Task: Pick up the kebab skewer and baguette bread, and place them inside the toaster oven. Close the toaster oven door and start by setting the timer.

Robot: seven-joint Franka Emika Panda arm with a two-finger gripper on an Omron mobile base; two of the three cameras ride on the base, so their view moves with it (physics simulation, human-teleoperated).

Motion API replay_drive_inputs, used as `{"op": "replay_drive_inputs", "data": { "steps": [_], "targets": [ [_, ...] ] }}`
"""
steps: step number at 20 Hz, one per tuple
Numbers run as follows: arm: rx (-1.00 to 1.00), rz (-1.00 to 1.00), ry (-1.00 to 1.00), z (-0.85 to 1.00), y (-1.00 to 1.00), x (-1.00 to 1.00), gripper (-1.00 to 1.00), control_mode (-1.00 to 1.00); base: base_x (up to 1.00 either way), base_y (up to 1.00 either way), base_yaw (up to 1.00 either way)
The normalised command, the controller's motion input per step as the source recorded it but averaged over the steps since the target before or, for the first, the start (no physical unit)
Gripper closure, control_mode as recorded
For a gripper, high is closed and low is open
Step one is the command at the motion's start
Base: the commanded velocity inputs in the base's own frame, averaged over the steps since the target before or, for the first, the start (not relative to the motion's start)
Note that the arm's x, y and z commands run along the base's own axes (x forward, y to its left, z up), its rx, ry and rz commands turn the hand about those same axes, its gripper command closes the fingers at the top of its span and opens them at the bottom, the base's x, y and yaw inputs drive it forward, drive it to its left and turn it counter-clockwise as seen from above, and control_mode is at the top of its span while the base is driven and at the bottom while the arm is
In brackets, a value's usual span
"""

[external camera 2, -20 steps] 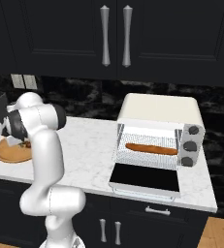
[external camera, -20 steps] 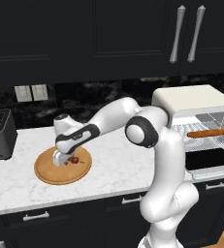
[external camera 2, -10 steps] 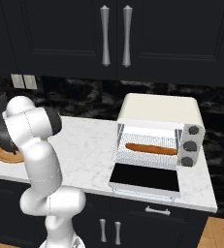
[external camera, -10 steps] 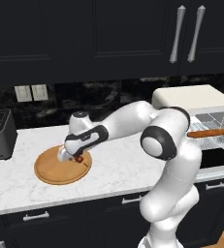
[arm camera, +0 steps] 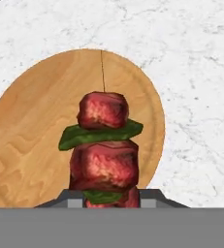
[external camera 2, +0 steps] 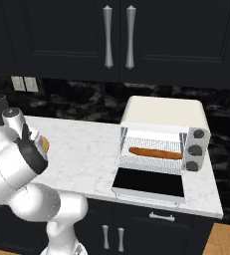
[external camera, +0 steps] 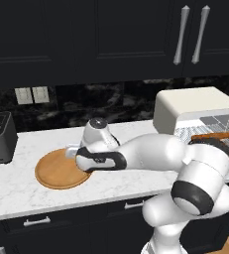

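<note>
Hand view puts the kebab skewer right up close, rising from between the two dark tips of the tool. The tool pinches the low end of the skewer, and the skewer hangs above the round wooden board, not on it. Red meat chunks sit in a stack with green bits between them, and a thin stick pokes out past the last chunk.

I think the skewer is light and easy to lift. The stick looks stiff but thin, so it may snap if it is bent hard. The chunks look soft and may slide or squash. Holding it at the chunks near one end, like now, seems fine, but the far end may swing.

Farther off, the white counter lies under the board. In the left base view the board is beside the arm. In the right base view the toaster oven stands well apart from the board, its door folded down flat. The baguette bread already lies on the rack inside.

I can read no words or brand names anywhere.
</note>
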Motion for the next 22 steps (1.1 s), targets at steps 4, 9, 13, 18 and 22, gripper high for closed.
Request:
{"op": "replay_drive_inputs", "data": {
  "steps": [4,9,13,18,22],
  "targets": [
    [0.03,-0.67,0.0,0.76,-0.33,-0.27,1.0,-1.0,0.0,0.0,0.0],
    [0.11,-0.51,-0.03,0.89,-0.7,-0.27,1.0,-1.0,0.0,0.0,0.0],
    [0.22,-0.33,-0.15,0.67,-1.0,-0.23,1.0,-1.0,0.0,0.0,0.0],
    [0.21,-0.32,-0.24,0.4,-1.0,-0.14,1.0,-1.0,0.0,0.0,0.0],
    [0.41,-0.31,-0.07,0.37,-1.0,-0.07,1.0,-1.0,0.0,0.0,0.0]
  ]
}}
